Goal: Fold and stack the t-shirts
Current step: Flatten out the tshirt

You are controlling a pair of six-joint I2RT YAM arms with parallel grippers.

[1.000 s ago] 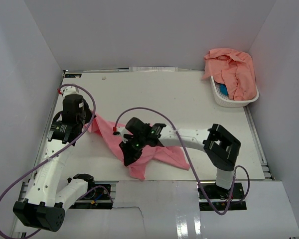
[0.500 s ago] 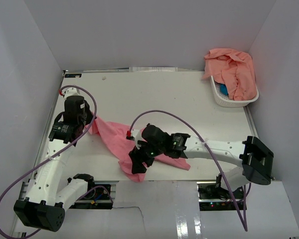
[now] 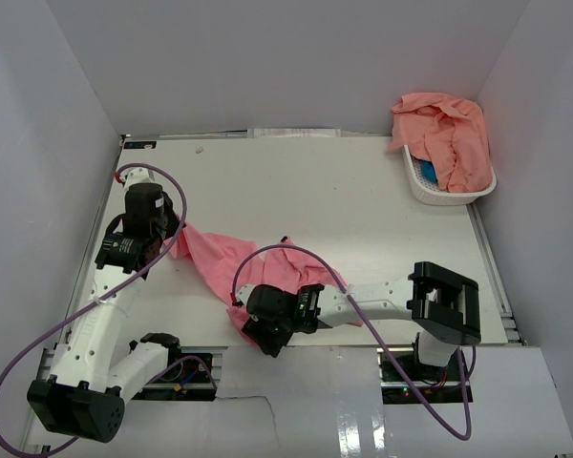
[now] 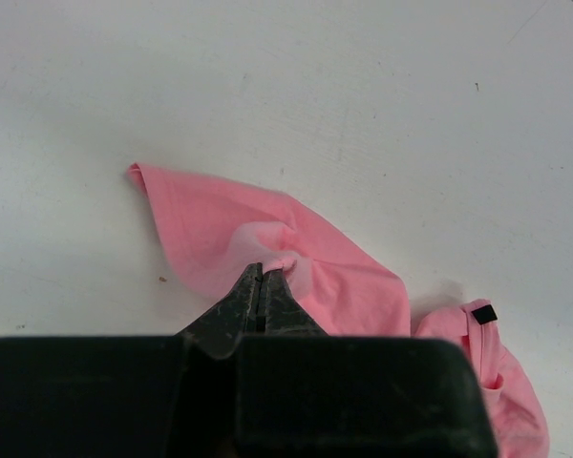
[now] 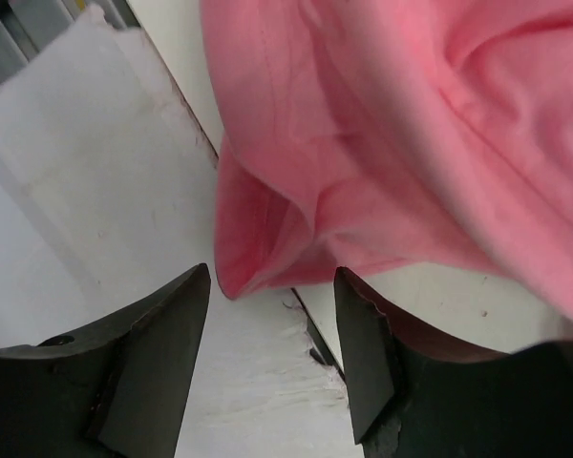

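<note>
Soft, crumpled pink t-shirt (image 3: 215, 262) by the table's (image 3: 363, 191) near edge; left gripper (image 4: 261, 283) pinches a fold tight, right gripper (image 5: 272, 286) gapes empty at its hem.

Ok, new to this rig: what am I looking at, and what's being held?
Two white robot arms, each ending in a two-finger gripper. The overhead picture looks down on the table from behind them; the other two come from wrist cameras. A crumpled pink t-shirt lies on the table. The left gripper is shut, pinching a fold of it. The right gripper is open, jaws either side of the shirt's near corner, not gripping. More peach shirts are heaped in a white basket at far right.
</note>
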